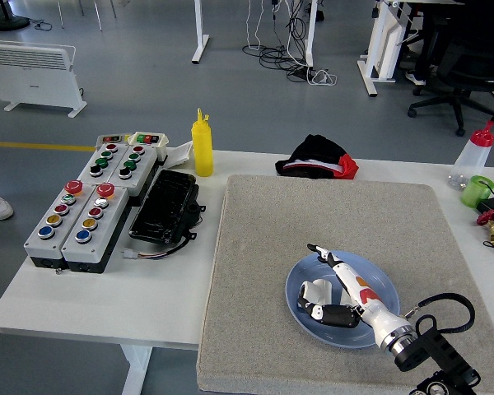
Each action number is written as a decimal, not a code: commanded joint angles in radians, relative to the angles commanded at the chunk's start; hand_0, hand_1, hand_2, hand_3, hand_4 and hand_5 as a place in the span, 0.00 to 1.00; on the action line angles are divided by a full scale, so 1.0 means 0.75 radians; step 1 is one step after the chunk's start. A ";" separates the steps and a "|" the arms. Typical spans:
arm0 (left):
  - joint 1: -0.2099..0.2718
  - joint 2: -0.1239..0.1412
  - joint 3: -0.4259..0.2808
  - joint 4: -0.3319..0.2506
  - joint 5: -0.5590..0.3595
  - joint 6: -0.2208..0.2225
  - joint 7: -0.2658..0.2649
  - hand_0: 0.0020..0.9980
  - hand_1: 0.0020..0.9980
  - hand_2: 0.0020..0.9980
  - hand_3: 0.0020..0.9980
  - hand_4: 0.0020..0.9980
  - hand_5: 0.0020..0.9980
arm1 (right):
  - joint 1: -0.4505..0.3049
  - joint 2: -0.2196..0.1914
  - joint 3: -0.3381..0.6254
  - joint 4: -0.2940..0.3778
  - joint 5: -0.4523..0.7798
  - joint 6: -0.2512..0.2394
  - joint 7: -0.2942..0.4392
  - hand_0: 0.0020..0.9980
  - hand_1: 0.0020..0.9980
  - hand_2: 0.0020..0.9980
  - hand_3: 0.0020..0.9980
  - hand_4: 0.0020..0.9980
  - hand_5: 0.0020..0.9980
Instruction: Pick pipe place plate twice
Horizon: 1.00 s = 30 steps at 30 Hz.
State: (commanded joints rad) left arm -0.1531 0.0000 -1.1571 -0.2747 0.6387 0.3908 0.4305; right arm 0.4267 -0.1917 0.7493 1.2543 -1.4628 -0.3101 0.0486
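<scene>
On the near right of the grey felt mat point(329, 239), a round blue plate point(379, 284) is seen, with a short white plastic pipe fitting point(315, 291) lying on its left part. The robot's right hand point(339, 284) is held over the plate, its fingers point(324, 255) spread and released, nothing being grasped; the thumb lies just beside the fitting. The left hand is not in view. The second placing step is judged to be at its close, both pipes being already on the plate. No further pipe can be made out on the white worktop point(173, 288), so the next move calls for the hand to be raised clear of the plate's rim. Open mat is left far of the plate and to its left; the mat's near edge lies near the plate, so room there is scant.
</scene>
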 joint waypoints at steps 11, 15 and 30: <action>0.001 0.000 0.001 0.000 -0.002 0.000 -0.001 0.58 0.58 0.62 0.61 0.47 1.00 | -0.009 -0.012 0.071 0.043 0.012 -0.032 0.035 1.00 0.95 1.00 1.00 0.82 0.35; 0.002 0.000 0.000 0.000 0.000 -0.001 0.001 0.58 0.58 0.62 0.61 0.47 1.00 | -0.013 -0.020 0.116 0.055 0.017 -0.039 0.048 1.00 0.94 1.00 1.00 0.82 0.35; 0.002 0.000 -0.003 -0.001 0.006 -0.003 0.006 0.58 0.58 0.62 0.61 0.47 1.00 | -0.070 -0.060 0.404 0.065 0.238 -0.071 0.122 0.93 0.87 0.97 0.91 0.72 0.34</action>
State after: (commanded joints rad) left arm -0.1515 0.0000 -1.1589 -0.2753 0.6430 0.3887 0.4352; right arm 0.3745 -0.2369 1.0523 1.3029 -1.2839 -0.3637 0.1398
